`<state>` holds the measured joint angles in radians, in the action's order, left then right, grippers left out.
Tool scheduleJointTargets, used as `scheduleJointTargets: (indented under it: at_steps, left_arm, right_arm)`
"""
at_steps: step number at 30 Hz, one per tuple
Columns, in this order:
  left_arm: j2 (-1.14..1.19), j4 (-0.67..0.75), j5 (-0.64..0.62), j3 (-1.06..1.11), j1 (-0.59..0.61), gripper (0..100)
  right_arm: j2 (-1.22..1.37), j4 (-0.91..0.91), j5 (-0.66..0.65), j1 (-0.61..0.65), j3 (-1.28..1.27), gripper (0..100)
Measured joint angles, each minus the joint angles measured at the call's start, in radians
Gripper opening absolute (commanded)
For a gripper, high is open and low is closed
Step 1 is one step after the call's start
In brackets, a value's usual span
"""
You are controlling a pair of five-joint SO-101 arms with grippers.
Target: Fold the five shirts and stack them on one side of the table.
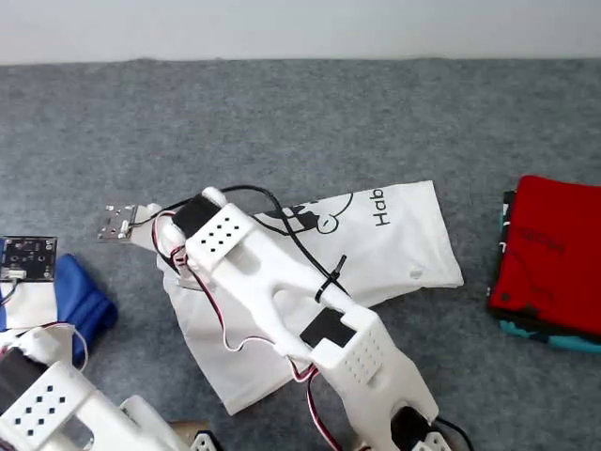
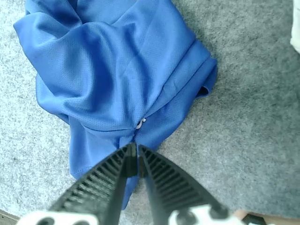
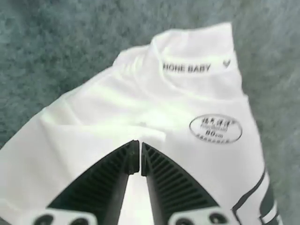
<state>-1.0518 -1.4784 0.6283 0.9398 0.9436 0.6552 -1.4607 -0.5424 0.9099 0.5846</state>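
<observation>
A white shirt (image 1: 376, 244) with black print lies spread in the middle of the grey table. The right arm stretches across it, and my right gripper (image 3: 136, 152) is shut and empty just above the white shirt (image 3: 154, 108) near its collar label, at the shirt's left end (image 1: 169, 246) in the high view. A crumpled blue shirt (image 1: 86, 303) lies at the left edge of the table. My left gripper (image 2: 136, 154) is shut and empty above the blue shirt (image 2: 117, 70). A folded red shirt (image 1: 549, 254) tops a stack at the right edge.
The stack at the right has a teal shirt (image 1: 554, 336) and a dark one (image 1: 507, 221) under the red one. The grey carpeted table (image 1: 300, 122) runs bare along the back. The left arm's base (image 1: 47, 404) sits at the front left corner.
</observation>
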Motion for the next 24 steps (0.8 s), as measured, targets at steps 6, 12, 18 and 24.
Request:
scheduleJointTargets:
  at_steps: [6,12,18,24]
  left_arm:
    - [0.000,0.000,0.000,0.000,0.000,2]
    - [0.000,0.000,0.000,0.000,0.000,2]
    - [0.000,0.000,-0.003,0.000,0.000,2]
    - [0.000,0.000,-0.003,0.000,0.000,2]
  right_arm:
    - [0.028,0.000,0.029,-0.002,0.002,1.3]
    - [0.114,0.037,0.031,-0.071,0.002,1.1]
    - [0.114,0.054,0.032,-0.106,0.002,1.1]
    - [0.032,-0.008,0.038,-0.072,0.002,1.1]
